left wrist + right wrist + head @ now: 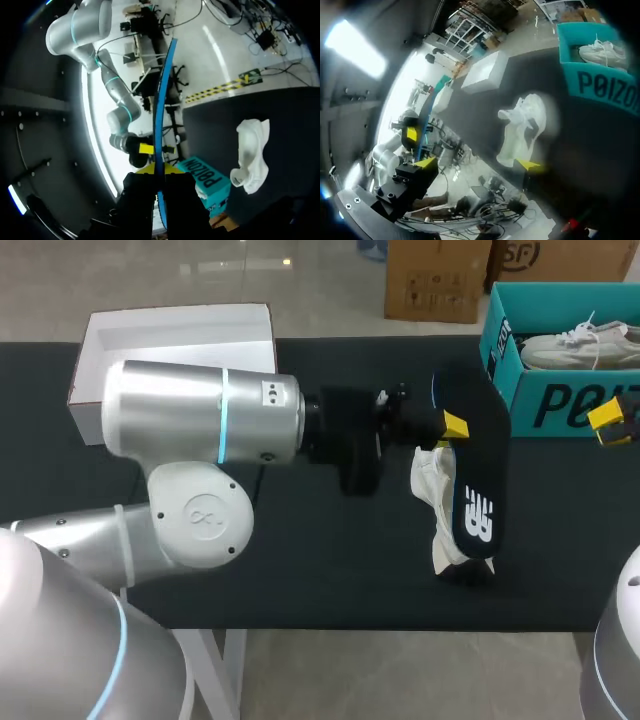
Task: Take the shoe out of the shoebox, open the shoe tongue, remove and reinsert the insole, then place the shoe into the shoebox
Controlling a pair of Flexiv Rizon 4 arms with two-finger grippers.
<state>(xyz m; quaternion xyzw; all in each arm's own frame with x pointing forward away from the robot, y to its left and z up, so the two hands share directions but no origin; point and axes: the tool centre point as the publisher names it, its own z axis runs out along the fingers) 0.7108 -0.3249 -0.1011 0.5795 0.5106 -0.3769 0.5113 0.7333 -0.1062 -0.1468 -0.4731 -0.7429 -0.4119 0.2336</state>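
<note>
**A:** Left gripper (450, 427), state?

**B:** Clamped on the insole (472, 475), gripping near its far end. In the left wrist view the insole (160, 100) runs edge-on, straight out from between the fingers. It carries nothing else.

**A:** Shoe position?

**B:** The shoe (432, 502) lies on the table (300, 570), right of centre and outside the shoebox (560, 405). It is well below the raised insole, which partly covers it in the head view. The two do not touch.

**A:** Right gripper?

**B:** The right gripper (612, 420) is at the table's right edge, in front of the shoebox's printed wall. In the right wrist view its fingers are spread wide with nothing between them. The shoe (525, 127) lies ahead of it, well apart.

**A:** Edges?

**B:** The shoebox sits open at the far right corner, with a second shoe (575, 345) inside. The insole's far end is up in the air, apart from the shoebox's left wall. A white box (170, 340) sits at the far left corner, open side up. The shoe's near end is close to the front edge, with a strip of bare cloth between.

**A:** Free room?

**B:** There is wide bare cloth left of the shoe along the front edge. The left arm overhangs the middle and hides part of the table beneath it. A bare patch also lies to the right of the shoe, in front of the shoebox.
</note>
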